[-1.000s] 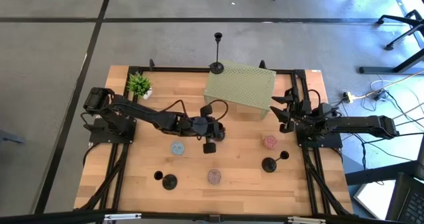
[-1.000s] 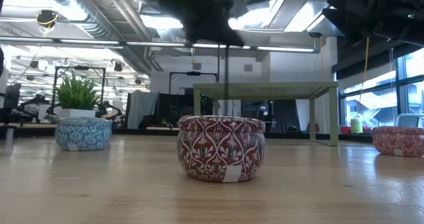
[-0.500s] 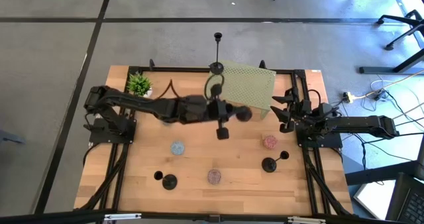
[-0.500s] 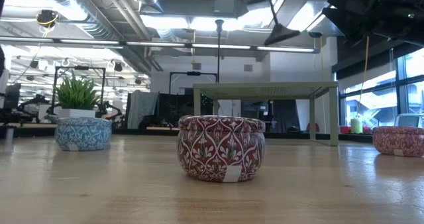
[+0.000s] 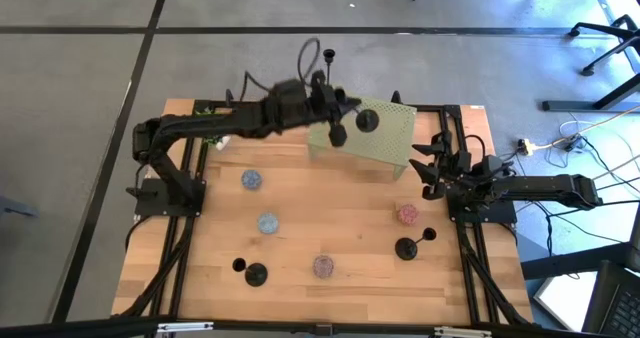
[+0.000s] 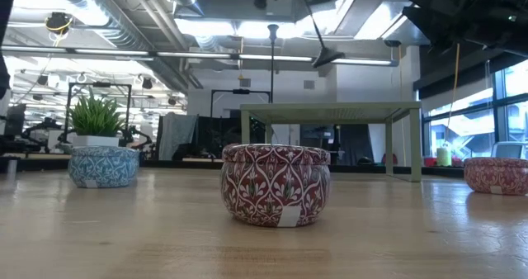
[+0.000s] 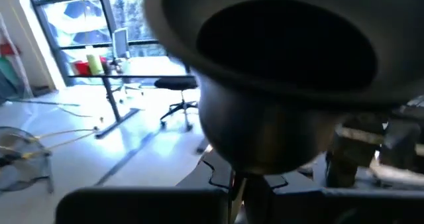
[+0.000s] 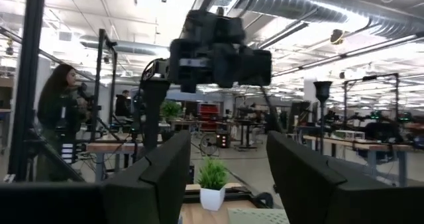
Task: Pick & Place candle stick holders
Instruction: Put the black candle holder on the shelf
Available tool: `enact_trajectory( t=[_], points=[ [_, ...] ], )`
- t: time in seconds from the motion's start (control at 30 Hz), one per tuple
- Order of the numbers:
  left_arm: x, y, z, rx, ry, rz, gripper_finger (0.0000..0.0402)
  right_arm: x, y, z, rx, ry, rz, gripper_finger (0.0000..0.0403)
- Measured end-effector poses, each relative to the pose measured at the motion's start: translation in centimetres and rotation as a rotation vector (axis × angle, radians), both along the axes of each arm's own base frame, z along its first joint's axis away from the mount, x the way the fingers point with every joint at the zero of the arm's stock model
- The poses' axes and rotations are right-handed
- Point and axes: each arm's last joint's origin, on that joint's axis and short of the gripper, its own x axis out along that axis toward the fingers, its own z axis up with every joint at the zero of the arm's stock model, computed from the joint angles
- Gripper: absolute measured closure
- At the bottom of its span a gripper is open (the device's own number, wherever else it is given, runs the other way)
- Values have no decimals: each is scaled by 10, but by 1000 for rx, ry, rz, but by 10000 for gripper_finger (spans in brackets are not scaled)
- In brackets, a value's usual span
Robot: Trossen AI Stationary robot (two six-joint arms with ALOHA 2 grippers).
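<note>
Black candle stick holders show in the high view. One (image 5: 368, 120) hangs in my left gripper (image 5: 343, 118), which is shut on it above the pale green perforated riser (image 5: 385, 146). A second (image 5: 328, 76) stands by its round base on the riser's far left corner. Two more (image 5: 255, 273) (image 5: 407, 247) stand on the table near its front edge. In the low view the held holder's base (image 6: 328, 58) hangs tilted above the riser's top (image 6: 330, 110). My right gripper (image 5: 430, 163) waits open at the table's right edge with nothing between its fingers. My left gripper pinches the holder's thin stem (image 7: 233, 183) between its two fingers, just below the cup (image 7: 278, 85). The fingers come level from the table's left and lie across the stem. The holder hangs tilted, cup up and base down, clear of the riser.
Two blue tins (image 5: 251, 179) (image 5: 267, 222), a pink tin (image 5: 323, 266) and a red tin (image 5: 407, 214) stand on the wooden table. A small potted plant (image 5: 207, 126) sits at the far left, partly under my left arm. A person (image 8: 56, 118) stands in the room behind.
My left gripper, still shut on the holder, has risen and swung from above the table's middle toward the far edge, and now hangs over the riser. The holder has travelled with it, tilted and clear of the table. A blue tin under the arm has come into view.
</note>
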Motion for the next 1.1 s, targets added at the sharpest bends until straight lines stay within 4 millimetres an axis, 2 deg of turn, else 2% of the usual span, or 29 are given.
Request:
enact_trajectory(
  t=[0.17,0.4,0.6,0.9,1.1],
  points=[
    [5,31,-18,-61,12,11,394,-1,-3,0,33,-2,-85,200],
    [22,36,-39,-25,20,189,394,-1,-3,0,3,9,-118,199],
    [24,44,-49,-48,36,301,394,-1,-3,0,3,9,-117,199],
    [25,62,-64,-82,59,343,394,-1,-3,0,10,7,-113,199],
    [23,65,-63,-100,46,324,390,-1,-3,0,11,8,-113,199]
  ],
)
